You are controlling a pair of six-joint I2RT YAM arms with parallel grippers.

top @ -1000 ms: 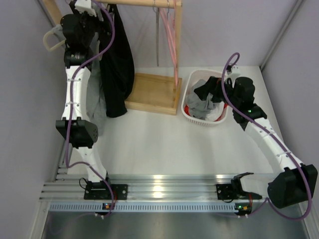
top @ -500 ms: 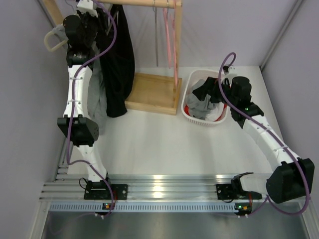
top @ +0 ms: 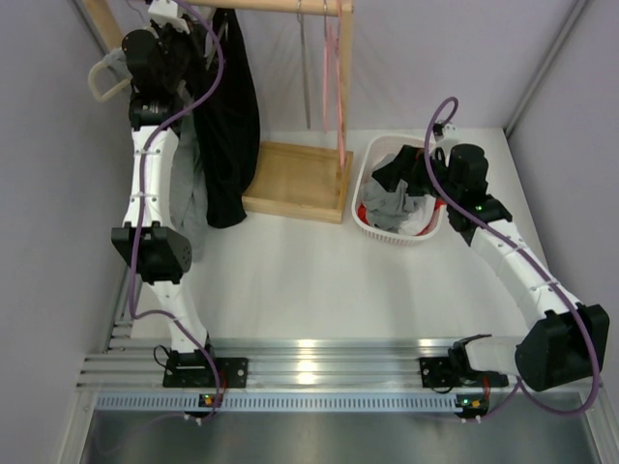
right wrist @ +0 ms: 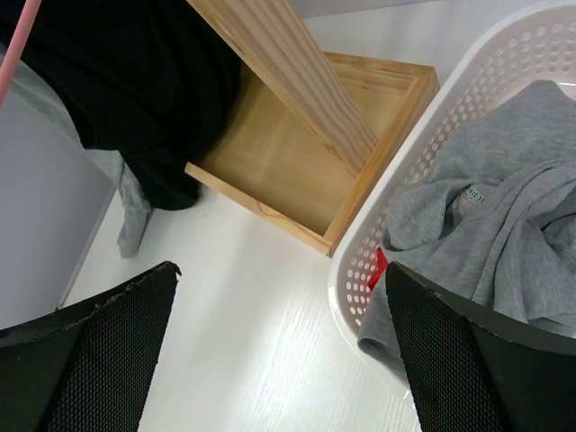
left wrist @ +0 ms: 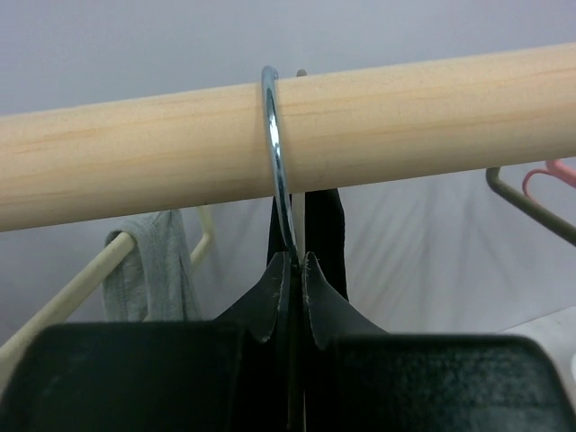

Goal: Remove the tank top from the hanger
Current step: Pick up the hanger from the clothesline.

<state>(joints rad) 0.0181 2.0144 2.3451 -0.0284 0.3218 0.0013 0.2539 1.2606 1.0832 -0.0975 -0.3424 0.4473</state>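
Observation:
A black tank top [top: 232, 126] hangs from the wooden rail [left wrist: 288, 135] on a hanger whose metal hook [left wrist: 273, 144] loops over the rail. My left gripper [left wrist: 294, 261] is raised just under the rail and shut on that hook's stem; a black strap [left wrist: 326, 229] shows behind the fingers. Seen from above, the left gripper [top: 184, 29] is at the rack's top left corner. The hanger's body is hidden. My right gripper [right wrist: 283, 279] stands open over the bare table beside the basket, holding nothing; from above, that gripper's fingers are near the basket's left edge.
A white basket [top: 372, 220] of grey, white and red clothes sits at the right, its rim [right wrist: 396, 207] close to my right fingers. The rack's wooden base [top: 295, 179] lies between. A grey garment [left wrist: 148, 265] on a cream hanger [top: 102, 77] and pink hangers [top: 334, 77] also hang on the rail.
My left gripper has closed from wide open onto the hanger's hook and shifted slightly right. The right arm has drifted a little to the left.

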